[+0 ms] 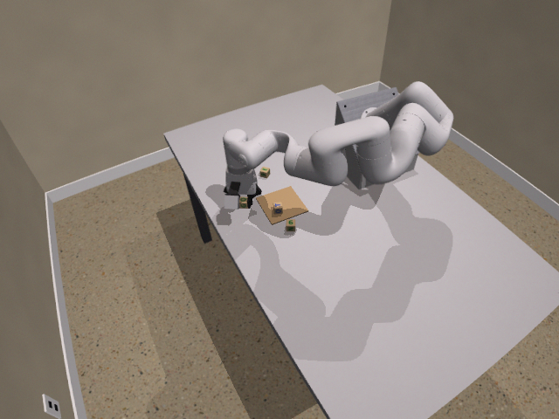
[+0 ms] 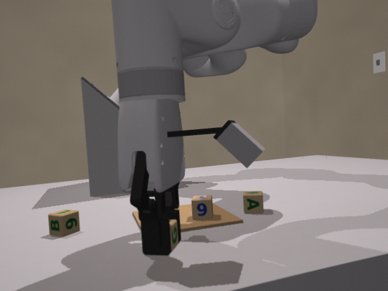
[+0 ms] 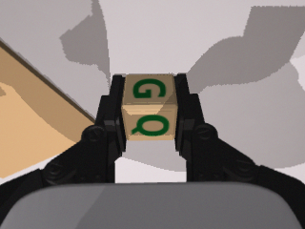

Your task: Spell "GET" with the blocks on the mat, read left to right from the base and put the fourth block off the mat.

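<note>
The pincer (image 3: pixel 150 114) is clamped on a wooden block (image 3: pixel 149 107) showing a green G and Q, one black finger (image 3: pixel 111 119) pressed to each side, low over the counter (image 3: pixel 229 119) just beside the tan mat (image 3: pixel 29 119). Beyond it, a block with a blue 9 (image 2: pixel 202 207) sits on the mat. Farther off stand two more blocks (image 2: pixel 63 222), on the counter.
</note>
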Controlling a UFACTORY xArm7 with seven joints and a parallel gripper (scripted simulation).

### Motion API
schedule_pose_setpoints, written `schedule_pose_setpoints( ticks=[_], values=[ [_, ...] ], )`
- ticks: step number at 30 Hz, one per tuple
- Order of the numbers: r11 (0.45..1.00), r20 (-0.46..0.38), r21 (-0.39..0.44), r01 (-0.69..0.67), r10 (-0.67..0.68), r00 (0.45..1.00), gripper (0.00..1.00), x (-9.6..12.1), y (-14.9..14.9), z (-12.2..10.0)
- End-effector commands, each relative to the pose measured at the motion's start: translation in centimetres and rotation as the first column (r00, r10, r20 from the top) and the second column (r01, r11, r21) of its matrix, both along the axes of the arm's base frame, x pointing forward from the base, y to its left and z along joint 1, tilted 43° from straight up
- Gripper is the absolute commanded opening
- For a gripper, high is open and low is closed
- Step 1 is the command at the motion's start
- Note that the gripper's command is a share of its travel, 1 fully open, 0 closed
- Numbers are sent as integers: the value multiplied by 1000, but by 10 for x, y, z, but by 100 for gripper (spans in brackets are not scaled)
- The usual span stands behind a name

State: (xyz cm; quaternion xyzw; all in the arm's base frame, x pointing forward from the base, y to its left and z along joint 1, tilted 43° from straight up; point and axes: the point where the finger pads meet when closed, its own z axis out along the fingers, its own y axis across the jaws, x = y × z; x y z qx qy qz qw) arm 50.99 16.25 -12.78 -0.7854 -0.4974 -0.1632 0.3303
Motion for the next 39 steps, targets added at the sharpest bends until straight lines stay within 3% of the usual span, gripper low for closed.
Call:
schedule_pose_setpoints(
  ticks=[1,25,32,39],
  values=[
    [1000,2,-1,2,-2,1000,27,1,-2,1],
    [1000,2,-1,2,-2,1000,27,1,-3,2],
    [1000,2,-1,2,-2,1000,27,3,-16,17],
    [1000,2,-1,2,-2,1000,27,6,-51,54]
  ],
)
